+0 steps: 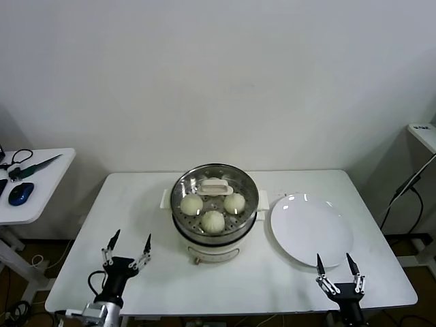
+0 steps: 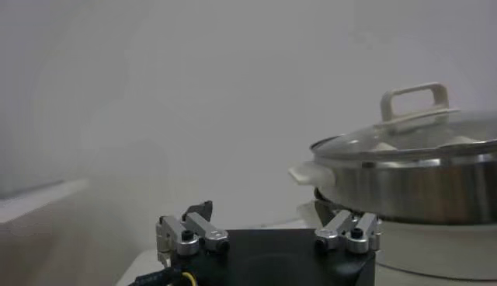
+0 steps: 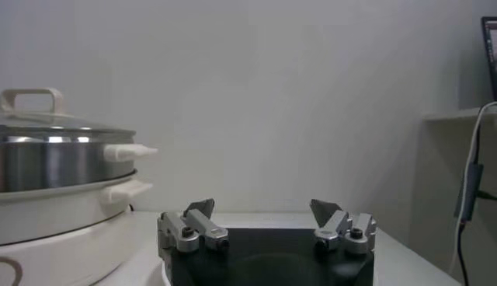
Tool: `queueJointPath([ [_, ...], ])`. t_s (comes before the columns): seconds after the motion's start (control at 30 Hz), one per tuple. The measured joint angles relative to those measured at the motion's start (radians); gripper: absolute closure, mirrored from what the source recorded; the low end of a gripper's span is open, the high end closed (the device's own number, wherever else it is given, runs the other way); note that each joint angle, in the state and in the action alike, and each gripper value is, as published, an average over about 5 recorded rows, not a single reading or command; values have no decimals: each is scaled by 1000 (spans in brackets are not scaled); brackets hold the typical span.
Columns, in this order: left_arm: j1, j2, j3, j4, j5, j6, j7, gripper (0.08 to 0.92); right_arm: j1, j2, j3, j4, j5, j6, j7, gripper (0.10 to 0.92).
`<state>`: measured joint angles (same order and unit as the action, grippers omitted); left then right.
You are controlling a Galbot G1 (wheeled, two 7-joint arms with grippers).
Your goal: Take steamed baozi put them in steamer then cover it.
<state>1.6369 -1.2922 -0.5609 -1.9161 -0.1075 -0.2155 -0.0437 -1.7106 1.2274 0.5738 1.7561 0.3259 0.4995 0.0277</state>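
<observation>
Fingers of the left gripper stand wide and empty at the table's near-left edge. Ahead and between the arms, the steamer holds the baozi, three visible, under the cover, seemingly seated. The right gripper stands wide near the plate, clearly nearer it than the left.

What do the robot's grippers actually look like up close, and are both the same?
They look alike. The left gripper and right gripper each have a black body carrying two silvery metal finger mounts with dark screws, ending in slim, pointed black fingertips. A black cable loops beside the left one, and a yellow wire shows at its base in the left wrist view.
</observation>
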Motion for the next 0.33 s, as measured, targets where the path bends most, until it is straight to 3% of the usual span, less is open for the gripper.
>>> queueJointPath([
  [0.33,19,-3,-13,17,-45,-35,-3,177,2,0,-6,-2,3,2,1,203],
])
